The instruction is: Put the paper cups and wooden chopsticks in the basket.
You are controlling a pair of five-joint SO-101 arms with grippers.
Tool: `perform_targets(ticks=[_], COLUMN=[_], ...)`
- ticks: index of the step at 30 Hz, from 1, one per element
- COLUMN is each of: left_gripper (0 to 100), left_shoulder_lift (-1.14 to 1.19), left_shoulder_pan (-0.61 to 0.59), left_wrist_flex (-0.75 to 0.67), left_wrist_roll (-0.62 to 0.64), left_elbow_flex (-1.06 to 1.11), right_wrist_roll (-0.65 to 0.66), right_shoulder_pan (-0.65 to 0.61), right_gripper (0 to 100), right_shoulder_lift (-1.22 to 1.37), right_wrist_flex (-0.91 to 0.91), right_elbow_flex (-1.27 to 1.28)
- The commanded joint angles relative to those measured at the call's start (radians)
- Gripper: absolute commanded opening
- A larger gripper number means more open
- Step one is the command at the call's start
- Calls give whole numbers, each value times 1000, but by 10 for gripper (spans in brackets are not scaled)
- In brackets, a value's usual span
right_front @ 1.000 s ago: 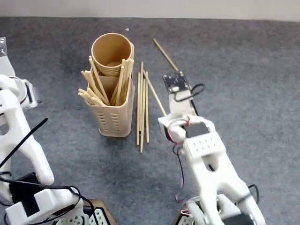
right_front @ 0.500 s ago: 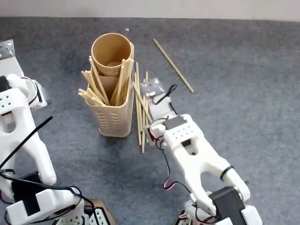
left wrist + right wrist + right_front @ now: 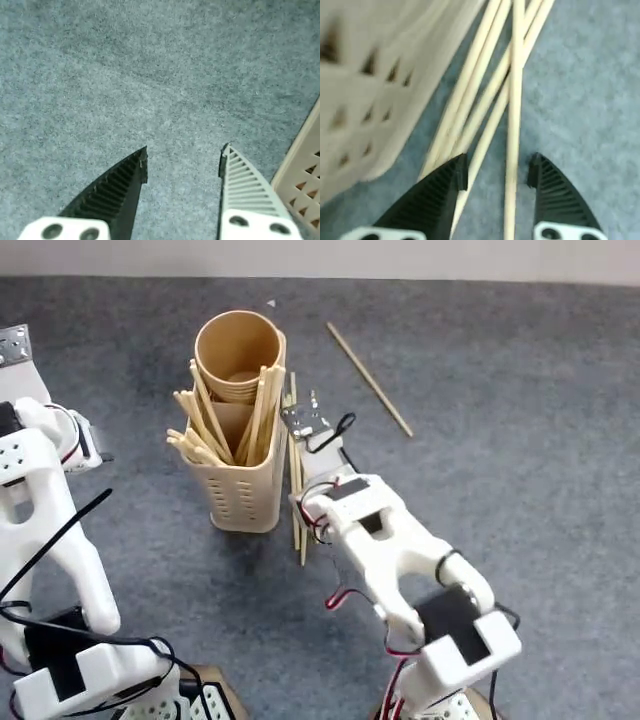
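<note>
Where the left arm stands at the far left edge of the grey carpet, the left gripper hangs over bare carpet with its jaws spread wide, one finger dark and one pale, and nothing between them; a corner of the basket shows just beside the pale finger. Next along, the basket stands upright, a pale perforated tub. Stacked paper cups sit mouth up in its far compartment, and a sheaf of wooden chopsticks leans in the near compartment, the ends fanning out above the rim toward the left arm. Just right of the basket, close against its wall, a bundle of loose chopsticks lies on the carpet, running roughly along the basket's side. The right arm stretches over them from the near edge, and the right gripper is low above the bundle, jaws part way open and grasping nothing: one stick passes between the two dark fingertips, another crosses close to one tip, and the others lie off toward the basket's wall. Farther right and well apart, a single chopstick lies slantwise on the carpet.
</note>
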Motion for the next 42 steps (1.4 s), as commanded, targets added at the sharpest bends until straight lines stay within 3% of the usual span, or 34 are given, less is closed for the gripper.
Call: perform_targets(ticks=[1, 5, 14, 23, 27, 33, 38, 42], left_gripper=[254, 254, 254, 253, 253, 253, 253, 253], left_shoulder_lift=[-19, -19, -19, -18, -12, -10, -10, -10], left_shoulder_pan=[-8, -8, -8, -8, -4, -2, -8, -8], left_wrist_flex=[-2, -2, -2, -2, -2, -2, 0, 0], left_wrist_roll=[6, 6, 6, 6, 6, 5, 3, -20], left_elbow_flex=[-10, -7, -4, -4, -4, -2, -2, -1], right_wrist_roll=[-5, -8, -11, -40, -38, -43, -43, -40], right_shoulder_pan=[2, 18, 174, 229, 182, 2, -143, -170], right_gripper=[182, 0, 5, 5, 5, 5, 5, 5], right_shoulder_lift=[45, 56, 10, -633, -868, -868, -796, -762], right_wrist_flex=[-19, 61, 108, 165, 160, 48, -162, -378], right_elbow_flex=[-71, -85, -87, -87, -159, -355, -248, -44])
